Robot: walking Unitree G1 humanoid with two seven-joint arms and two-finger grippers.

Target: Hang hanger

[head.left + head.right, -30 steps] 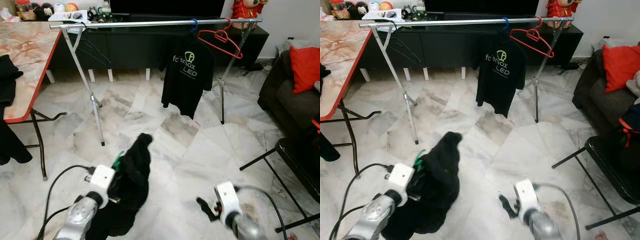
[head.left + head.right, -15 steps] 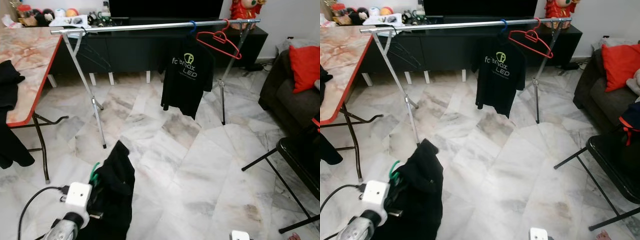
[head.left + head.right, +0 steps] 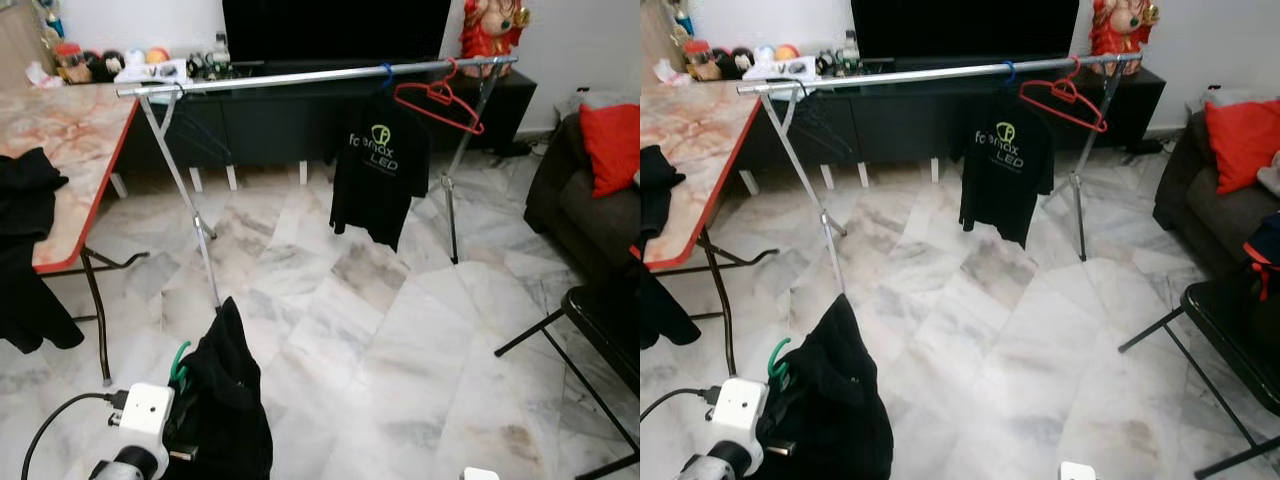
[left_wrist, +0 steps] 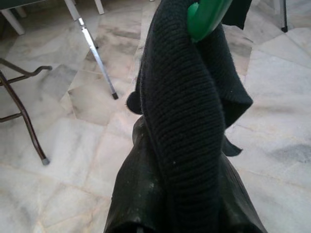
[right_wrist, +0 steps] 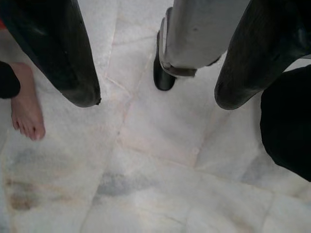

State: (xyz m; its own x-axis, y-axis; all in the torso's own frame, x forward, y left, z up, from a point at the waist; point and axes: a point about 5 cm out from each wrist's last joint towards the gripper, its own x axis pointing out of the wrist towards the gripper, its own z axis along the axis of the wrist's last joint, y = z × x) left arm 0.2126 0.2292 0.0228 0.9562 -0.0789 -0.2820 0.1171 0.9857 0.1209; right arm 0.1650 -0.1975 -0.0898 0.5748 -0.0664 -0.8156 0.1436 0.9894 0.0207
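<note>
left gripper clamps green hanger with black garment; right gripper fingers spread, empty.

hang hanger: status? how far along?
Done: one black T-shirt already hangs on the rail, beside an empty red hanger.
In hand: the left gripper carries a black garment on a green hanger, low over the floor and short of the rack.
Left: lift it and hook it on the rail. The right gripper hangs open, idle.
</note>
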